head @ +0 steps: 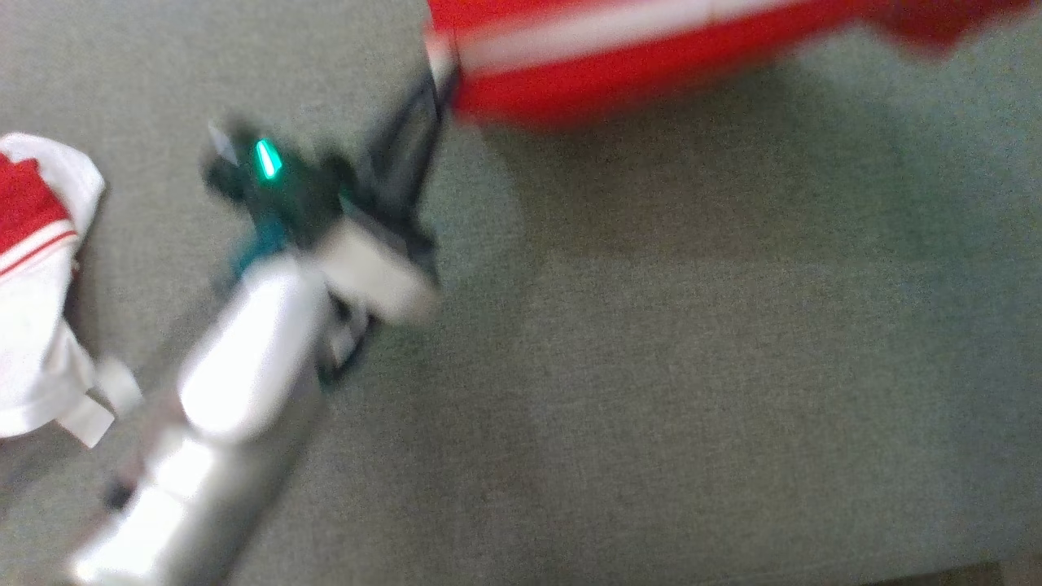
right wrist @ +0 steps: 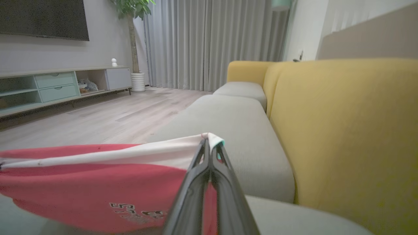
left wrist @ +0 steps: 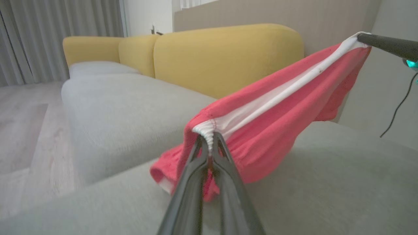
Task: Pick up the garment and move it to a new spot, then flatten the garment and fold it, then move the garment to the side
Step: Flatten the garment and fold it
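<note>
Red garment (left wrist: pixel 271 137) with a white band (left wrist: pixel 277 94) is hanging stretched over the grey sofa seat (left wrist: pixel 343 189), while the left gripper (left wrist: pixel 209 139) and the right gripper (right wrist: pixel 210 141) are each clamping, jaws fully closed, one end of that band.

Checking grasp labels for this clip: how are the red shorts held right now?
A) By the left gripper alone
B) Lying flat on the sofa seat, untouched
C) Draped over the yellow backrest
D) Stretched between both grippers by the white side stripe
D: the left gripper is shut on one end of the white side stripe and the right gripper on the other, with the red shorts strung between them over the grey seat cushion.
</note>
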